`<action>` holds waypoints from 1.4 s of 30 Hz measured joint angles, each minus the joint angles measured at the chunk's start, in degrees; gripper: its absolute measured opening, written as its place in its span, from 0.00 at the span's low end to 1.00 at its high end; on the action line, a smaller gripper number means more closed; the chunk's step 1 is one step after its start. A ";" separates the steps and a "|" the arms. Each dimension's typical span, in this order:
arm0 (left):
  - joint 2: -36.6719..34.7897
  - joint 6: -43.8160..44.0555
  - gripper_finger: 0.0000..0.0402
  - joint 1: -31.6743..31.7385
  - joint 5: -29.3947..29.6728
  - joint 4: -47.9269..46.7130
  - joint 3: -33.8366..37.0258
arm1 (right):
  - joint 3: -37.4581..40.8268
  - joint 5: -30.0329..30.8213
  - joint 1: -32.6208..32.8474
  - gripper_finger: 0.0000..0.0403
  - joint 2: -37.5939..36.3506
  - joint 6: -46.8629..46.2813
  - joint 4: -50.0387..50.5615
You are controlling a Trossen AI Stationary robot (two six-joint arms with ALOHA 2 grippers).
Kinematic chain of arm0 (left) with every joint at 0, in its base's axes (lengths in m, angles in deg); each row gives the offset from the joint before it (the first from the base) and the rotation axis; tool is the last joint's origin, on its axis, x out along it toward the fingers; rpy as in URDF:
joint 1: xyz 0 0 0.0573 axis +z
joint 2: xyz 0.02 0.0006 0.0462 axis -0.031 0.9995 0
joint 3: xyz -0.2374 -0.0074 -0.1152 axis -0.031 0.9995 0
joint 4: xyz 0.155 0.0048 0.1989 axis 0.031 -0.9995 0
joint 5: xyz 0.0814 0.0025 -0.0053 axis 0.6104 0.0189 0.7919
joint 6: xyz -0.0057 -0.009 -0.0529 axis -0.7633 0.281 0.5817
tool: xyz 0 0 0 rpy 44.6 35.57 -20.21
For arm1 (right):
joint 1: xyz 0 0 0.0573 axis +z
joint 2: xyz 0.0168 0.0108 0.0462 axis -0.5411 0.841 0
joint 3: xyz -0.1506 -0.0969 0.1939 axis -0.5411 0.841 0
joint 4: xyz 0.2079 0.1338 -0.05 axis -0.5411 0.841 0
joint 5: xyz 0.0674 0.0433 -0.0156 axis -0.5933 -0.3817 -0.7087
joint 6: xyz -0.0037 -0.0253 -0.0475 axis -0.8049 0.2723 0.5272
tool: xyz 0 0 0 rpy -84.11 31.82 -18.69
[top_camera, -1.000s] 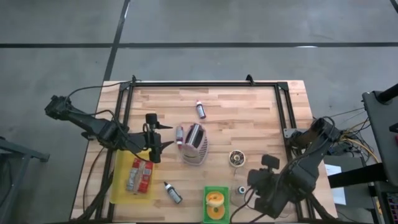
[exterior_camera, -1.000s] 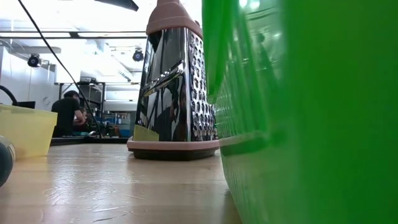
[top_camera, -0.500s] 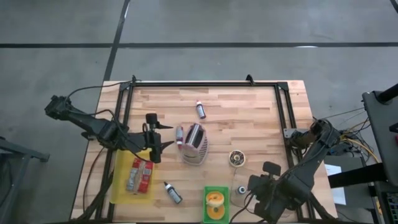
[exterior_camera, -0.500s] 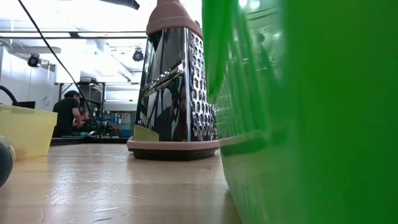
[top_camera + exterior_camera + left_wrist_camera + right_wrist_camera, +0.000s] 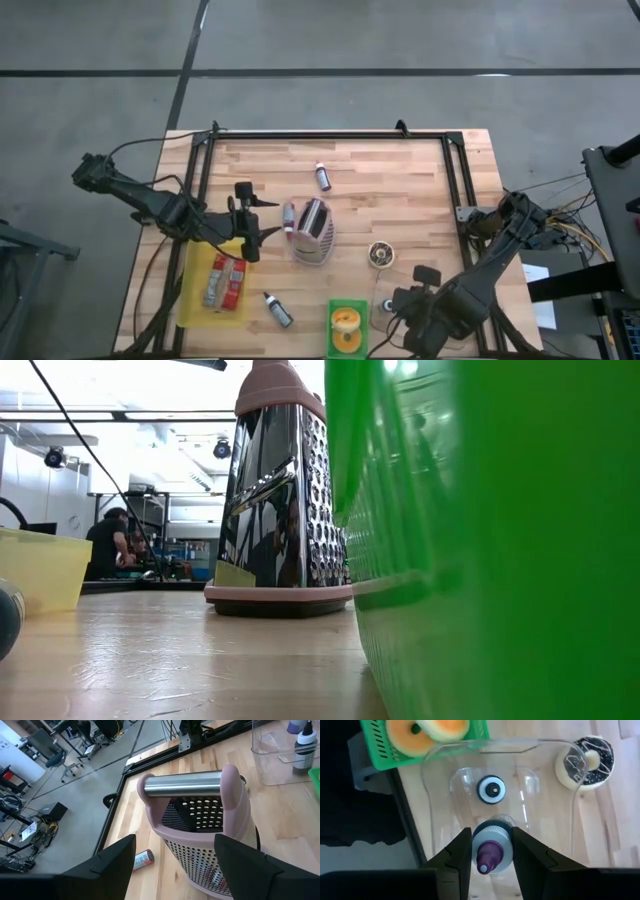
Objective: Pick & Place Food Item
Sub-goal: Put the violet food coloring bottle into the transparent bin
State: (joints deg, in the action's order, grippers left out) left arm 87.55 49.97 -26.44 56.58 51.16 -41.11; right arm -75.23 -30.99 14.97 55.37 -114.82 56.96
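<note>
Nowhere readable writing — right tool (image 5: 491, 851) grips purple-capped bottle (image 5: 491, 851) over clear bin (image 5: 440, 780)

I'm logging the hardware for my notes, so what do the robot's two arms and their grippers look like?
Both arms are dark, jointed, slim segments. The left gripper has two black, flat, tapering fingers, and a thin black cable trails from the arm's rear. The right gripper has matching black wedge-shaped fingers; loose cables cluster at that arm's base.

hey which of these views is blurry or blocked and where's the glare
Low view: a blurred green plastic basket fills the right half; bright ceiling lights reflect off the shiny steel box grater with pink trim. Right wrist view: the clear plastic container shows glints, and the purple-capped bottle between the claw's fingers is soft.
</note>
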 joint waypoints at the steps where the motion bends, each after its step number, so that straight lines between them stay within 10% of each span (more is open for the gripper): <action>1: 0.00 0.14 0.68 0.00 0.01 0.00 0.00 | 0.47 -0.19 -0.05 0.26 -0.03 0.01 0.03; 42: -0.02 1.69 0.68 0.00 -0.02 -0.58 0.00 | 21.56 -4.74 0.02 0.25 -1.39 0.95 -29.64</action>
State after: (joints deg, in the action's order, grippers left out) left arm 87.53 51.66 -26.44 56.55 50.58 -41.11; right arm -53.67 -35.73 14.99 53.98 -113.87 27.32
